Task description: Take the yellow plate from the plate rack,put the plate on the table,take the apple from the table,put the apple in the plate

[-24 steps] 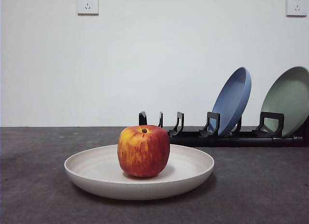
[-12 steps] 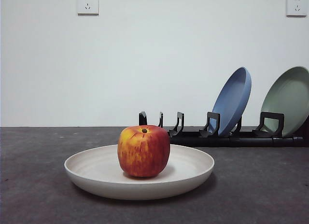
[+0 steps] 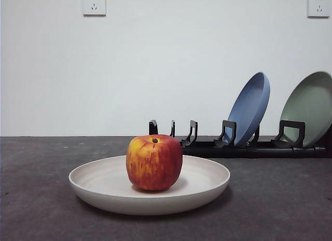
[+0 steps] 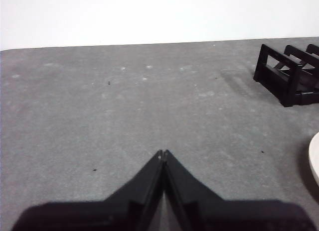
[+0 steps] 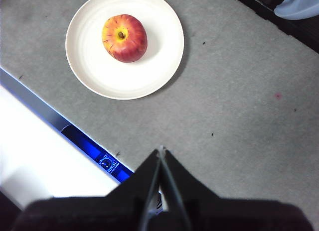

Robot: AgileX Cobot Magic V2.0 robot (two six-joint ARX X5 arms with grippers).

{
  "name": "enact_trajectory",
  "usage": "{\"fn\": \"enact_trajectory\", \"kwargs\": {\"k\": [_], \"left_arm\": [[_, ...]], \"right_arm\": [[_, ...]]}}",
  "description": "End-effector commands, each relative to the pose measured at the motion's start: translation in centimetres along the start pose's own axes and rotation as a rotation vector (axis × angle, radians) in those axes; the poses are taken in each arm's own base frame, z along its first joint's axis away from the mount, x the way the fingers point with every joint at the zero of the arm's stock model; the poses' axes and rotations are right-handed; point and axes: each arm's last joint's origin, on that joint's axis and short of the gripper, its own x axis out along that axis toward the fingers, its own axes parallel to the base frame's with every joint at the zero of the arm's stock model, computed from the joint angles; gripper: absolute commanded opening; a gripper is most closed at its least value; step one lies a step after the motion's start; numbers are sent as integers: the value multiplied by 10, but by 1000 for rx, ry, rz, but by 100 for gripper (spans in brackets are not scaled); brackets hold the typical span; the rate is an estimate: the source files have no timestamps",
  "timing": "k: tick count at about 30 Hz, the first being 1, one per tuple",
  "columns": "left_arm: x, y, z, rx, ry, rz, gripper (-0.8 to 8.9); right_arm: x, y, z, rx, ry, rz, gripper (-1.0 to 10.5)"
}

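Note:
The red apple [image 3: 154, 162] sits upright in the middle of the cream yellow plate [image 3: 104, 186], which lies flat on the dark grey table [image 3: 280, 199]. The right wrist view shows the apple [image 5: 124, 38] in the plate [image 5: 159, 66] from high above. The black plate rack [image 3: 238, 145] stands behind at the right; its end shows in the left wrist view [image 4: 289, 74]. My left gripper [image 4: 163, 154] is shut and empty above bare table, away from the plate's edge [image 4: 315, 159]. My right gripper [image 5: 160, 151] is shut and empty, held high and apart from the plate.
A blue plate [image 3: 251, 108] and a pale green plate [image 3: 311, 108] lean in the rack's right slots. The table's front edge [image 5: 45, 111] with a blue-lit device shows in the right wrist view. Two wall sockets are on the white wall.

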Motion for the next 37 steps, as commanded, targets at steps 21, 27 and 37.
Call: {"fn": "enact_trajectory", "kwargs": {"k": [21, 27, 37], "left_arm": [[2, 0, -3, -12, 15, -4, -3], [2, 0, -3, -12, 15, -4, -4], [2, 0, -4, -12, 24, -3, -3]], "right_arm": [[-6, -5, -7, 3, -5, -36, 1], [-39, -27, -14, 94, -300, -134, 1], [-108, -43, -57, 239, -780, -586, 1]]}}
